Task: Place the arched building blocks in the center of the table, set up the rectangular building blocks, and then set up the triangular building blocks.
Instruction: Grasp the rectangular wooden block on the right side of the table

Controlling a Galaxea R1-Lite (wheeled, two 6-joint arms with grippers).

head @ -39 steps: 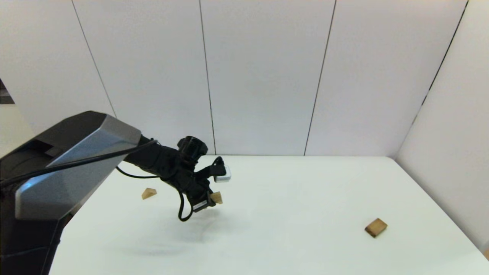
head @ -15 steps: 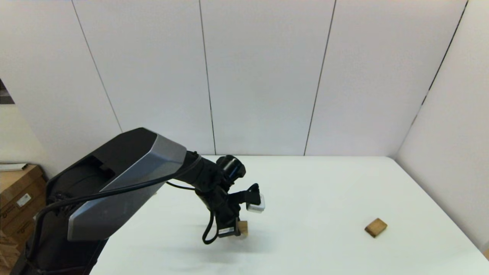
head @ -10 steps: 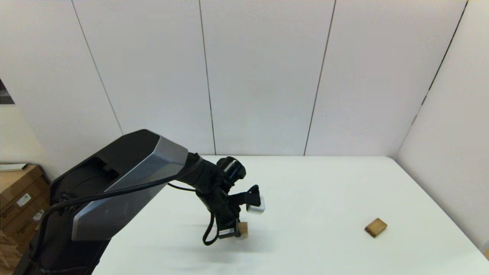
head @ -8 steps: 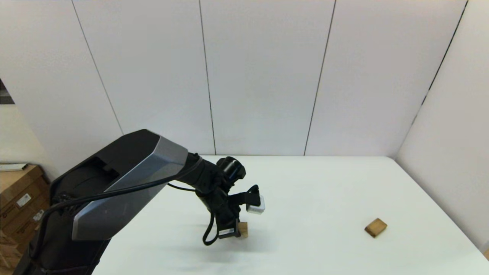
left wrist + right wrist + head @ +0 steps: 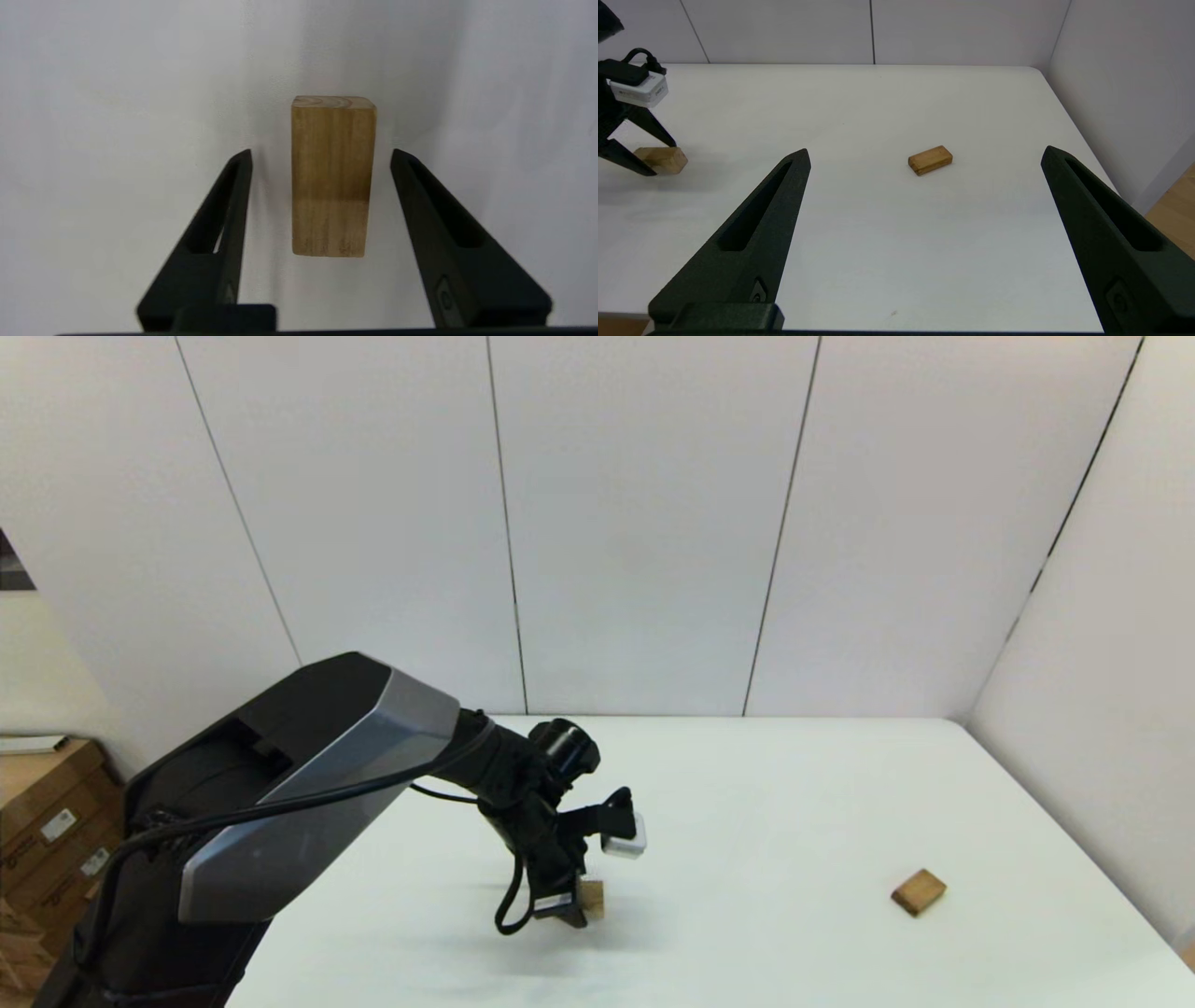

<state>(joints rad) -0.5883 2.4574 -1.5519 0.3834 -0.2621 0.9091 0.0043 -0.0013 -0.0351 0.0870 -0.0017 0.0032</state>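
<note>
Arched block (image 5: pixel 332 176) sat on the tabletop (image 5: pixel 794 803) between the left gripper's (image 5: pixel 322 156) open jaws; lifting off crooked, a finger might clip and shift it.

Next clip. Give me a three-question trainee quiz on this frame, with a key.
1. True or false: the left hand is open, with the arched block between its fingers.
2. Where on the table does the rectangular block lie? A: robot's left. B: robot's right. C: centre.
3. Fill in: the right hand has its fingers ____.
Key: 1 true; 2 B; 3 open.
</note>
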